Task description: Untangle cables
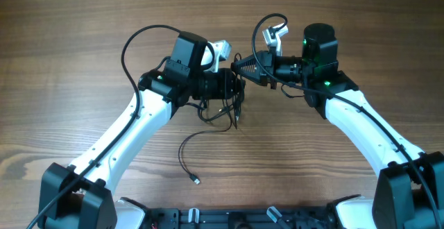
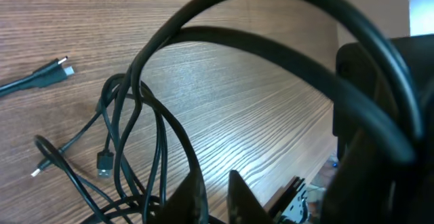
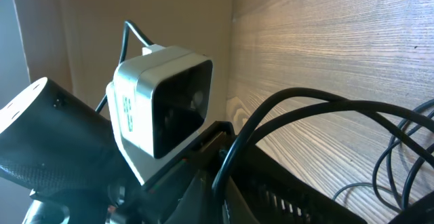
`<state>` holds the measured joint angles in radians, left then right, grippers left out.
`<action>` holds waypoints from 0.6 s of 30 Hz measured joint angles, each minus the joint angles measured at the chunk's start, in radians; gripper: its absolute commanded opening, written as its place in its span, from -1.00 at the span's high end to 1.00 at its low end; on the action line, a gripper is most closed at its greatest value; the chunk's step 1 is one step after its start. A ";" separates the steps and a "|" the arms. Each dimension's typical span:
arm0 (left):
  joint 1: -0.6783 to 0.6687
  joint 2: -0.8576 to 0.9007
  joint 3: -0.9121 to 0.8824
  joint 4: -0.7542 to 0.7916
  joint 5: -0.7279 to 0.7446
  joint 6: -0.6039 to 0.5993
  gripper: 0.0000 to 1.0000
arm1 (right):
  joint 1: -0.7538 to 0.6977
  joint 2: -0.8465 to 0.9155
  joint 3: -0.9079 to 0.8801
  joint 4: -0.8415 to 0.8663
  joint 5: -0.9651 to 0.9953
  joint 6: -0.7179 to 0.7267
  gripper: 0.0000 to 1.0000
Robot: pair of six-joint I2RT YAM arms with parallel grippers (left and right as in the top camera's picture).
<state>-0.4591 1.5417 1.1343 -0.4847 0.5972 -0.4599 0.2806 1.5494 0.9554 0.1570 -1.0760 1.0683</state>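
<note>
The cables [image 1: 219,113] are thin black cords in a loose tangle at the table's middle, and one cord trails forward to a small plug [image 1: 196,180]. My left gripper [image 1: 236,98] is right over the tangle. In the left wrist view its fingers [image 2: 211,195] are nearly together with cable strands [image 2: 129,142] running in at their base. A USB plug [image 2: 105,163] lies on the wood. My right gripper [image 1: 237,65] meets the left one from the right. In the right wrist view its fingers [image 3: 224,198] are shut on a black cable strand [image 3: 305,100] that arches away to the right.
The white camera box [image 3: 159,105] of the left wrist sits very close to my right gripper. Both arms crowd the middle of the wooden table [image 1: 83,41]. Another plug end [image 2: 57,68] lies apart from the tangle.
</note>
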 measured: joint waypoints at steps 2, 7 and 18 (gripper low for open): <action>0.000 0.000 0.000 -0.004 -0.011 -0.026 0.75 | 0.000 0.000 0.000 0.000 0.000 0.000 0.91; -0.002 0.000 0.000 -0.053 -0.055 -0.059 0.64 | 0.000 0.000 0.000 0.000 0.000 0.004 0.91; -0.013 0.006 0.000 -0.069 -0.089 -0.077 0.38 | 0.000 0.000 0.000 0.001 0.000 0.004 0.91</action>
<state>-0.4721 1.5478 1.1343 -0.5533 0.5083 -0.5373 0.2806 1.5497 0.9554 0.1577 -1.0760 1.0725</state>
